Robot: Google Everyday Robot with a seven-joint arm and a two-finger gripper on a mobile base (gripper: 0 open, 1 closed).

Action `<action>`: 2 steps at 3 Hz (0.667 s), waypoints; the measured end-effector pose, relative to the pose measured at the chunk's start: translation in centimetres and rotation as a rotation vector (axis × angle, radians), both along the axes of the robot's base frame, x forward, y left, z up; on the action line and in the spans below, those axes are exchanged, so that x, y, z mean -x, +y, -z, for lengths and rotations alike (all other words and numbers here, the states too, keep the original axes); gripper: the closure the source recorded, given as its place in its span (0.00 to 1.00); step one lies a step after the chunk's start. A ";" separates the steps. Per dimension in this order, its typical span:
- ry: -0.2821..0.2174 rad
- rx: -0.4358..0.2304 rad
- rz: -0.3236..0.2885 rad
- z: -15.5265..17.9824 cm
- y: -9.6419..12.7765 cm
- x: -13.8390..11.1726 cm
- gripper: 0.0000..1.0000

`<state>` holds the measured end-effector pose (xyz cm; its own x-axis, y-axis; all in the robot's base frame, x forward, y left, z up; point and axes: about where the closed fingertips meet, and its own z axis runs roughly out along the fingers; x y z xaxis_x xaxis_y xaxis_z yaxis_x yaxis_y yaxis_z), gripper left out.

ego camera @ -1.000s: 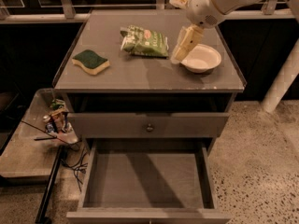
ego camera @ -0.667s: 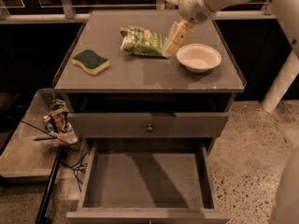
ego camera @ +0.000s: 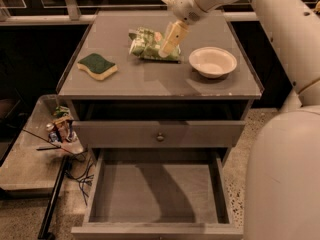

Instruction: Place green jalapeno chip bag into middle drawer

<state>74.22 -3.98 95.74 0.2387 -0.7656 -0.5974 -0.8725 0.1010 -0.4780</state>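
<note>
- The arm [ego camera: 280,19] is swinging to the left. A second ago its pincer [ego camera: 166,44] was hanging at the rim of the white bowl [ego camera: 213,61]; now it is reaching down over the right end of the green jalapeno chip bag [ego camera: 145,45]. This is looking like the approach to the pickup, as the bag is lying where it lay before, not yet lifted.
- The worktop [ego camera: 160,81] is showing a flat, matte grey face, with the bag lying at its back centre.
- The middle drawer [ego camera: 155,191] is standing pulled out below, wide and shallow, with a bare grey floor and low side walls, so it is looking ready to receive the bag.
- The drawer front [ego camera: 120,133] above it is sitting closed, plain grey around a small round knob [ego camera: 160,137].
- The bowl is sitting near the bag's right end, smooth, round, shallow and rigid.
- The sponge [ego camera: 97,66] is lying front-left, well apart from the bag, green above and yellow beneath, with wavy edges.
- The bag is showing crinkled green-and-white foil, puffy and irregular; it is probably going to crumple or slip under a squeeze.
- The pincer is slanting down to the left, pale and tapering, its tip at the bag's surface; it is standing wide apart.
</note>
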 end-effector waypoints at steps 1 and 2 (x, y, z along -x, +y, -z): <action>0.038 0.005 0.061 1.9 1.0 -2.7 0.00; 0.125 -0.071 0.171 3.9 1.4 -5.3 0.00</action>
<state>79.49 -2.63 91.81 0.0300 -0.7434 -0.6682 -0.8916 0.2823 -0.3540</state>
